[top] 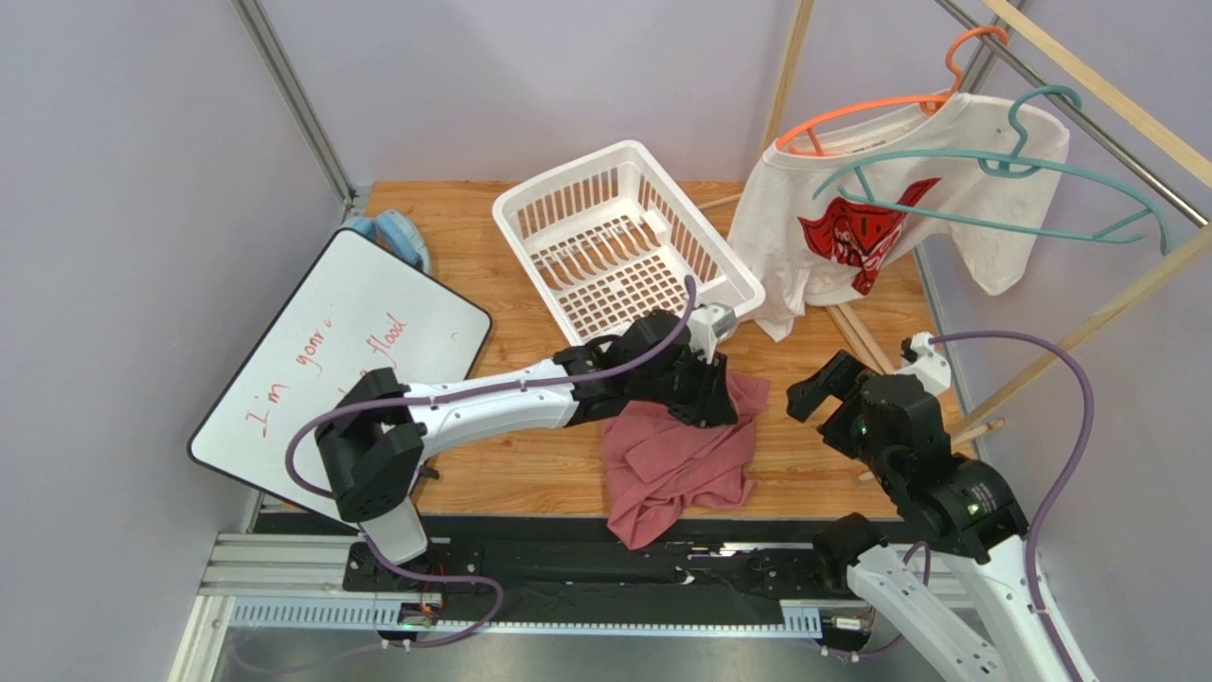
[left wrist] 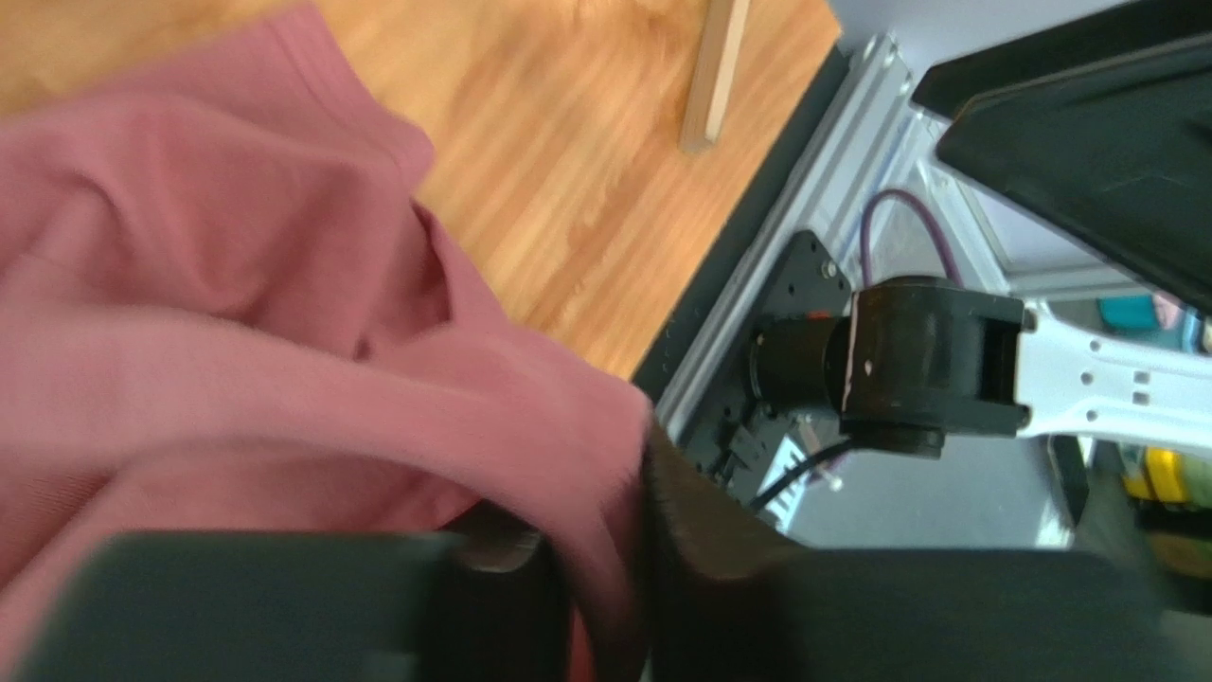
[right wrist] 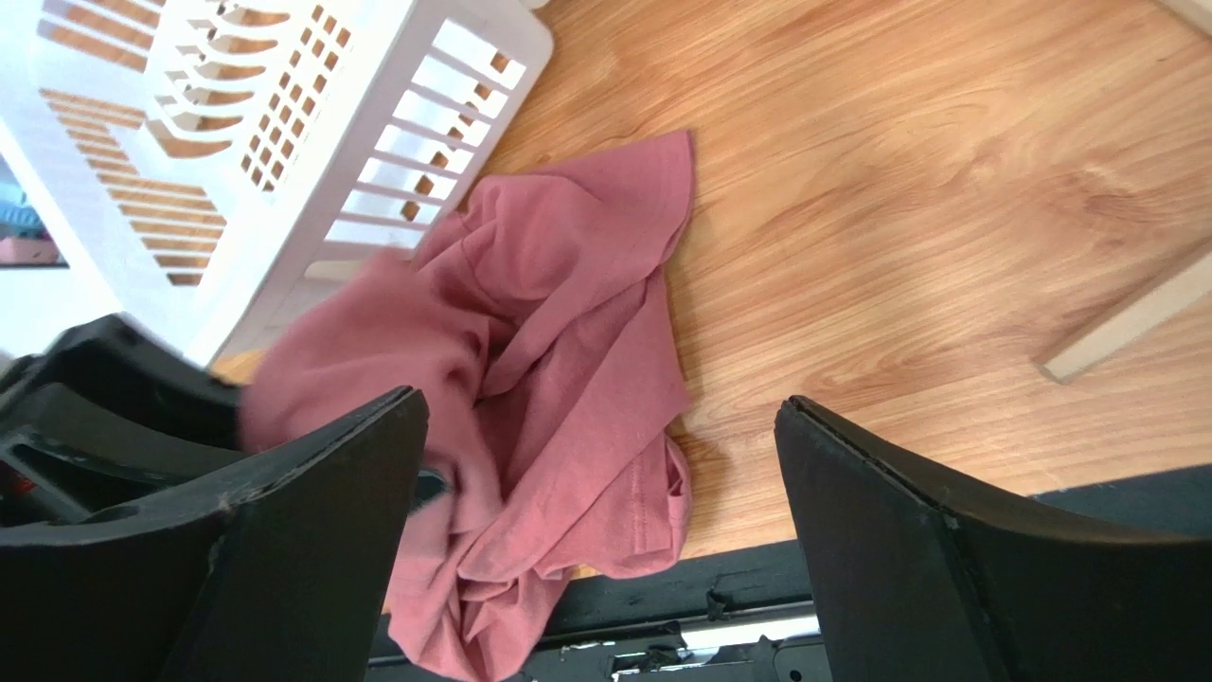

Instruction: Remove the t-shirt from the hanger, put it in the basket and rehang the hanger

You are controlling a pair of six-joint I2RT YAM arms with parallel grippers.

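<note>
The dusty-red t-shirt [top: 676,462] lies crumpled on the wooden table, its near edge over the black base rail. It is off the teal hanger [top: 1096,182], which hangs bare from the rail at the upper right. My left gripper [top: 711,391] is shut on a fold at the shirt's upper edge; the left wrist view shows the cloth [left wrist: 214,327] pinched between the fingers of the gripper [left wrist: 612,597]. My right gripper [top: 840,387] is open and empty, just right of the shirt. In the right wrist view the shirt [right wrist: 569,341] lies below its spread jaws [right wrist: 601,405].
A white plastic basket [top: 569,213] stands behind the shirt and also shows in the right wrist view [right wrist: 413,128]. A whiteboard [top: 342,355] lies at the left, a blue cloth [top: 391,235] behind it. A white t-shirt with red graphic [top: 854,213] hangs on an orange hanger [top: 868,107]. Wooden sticks [top: 868,341] lie at the right.
</note>
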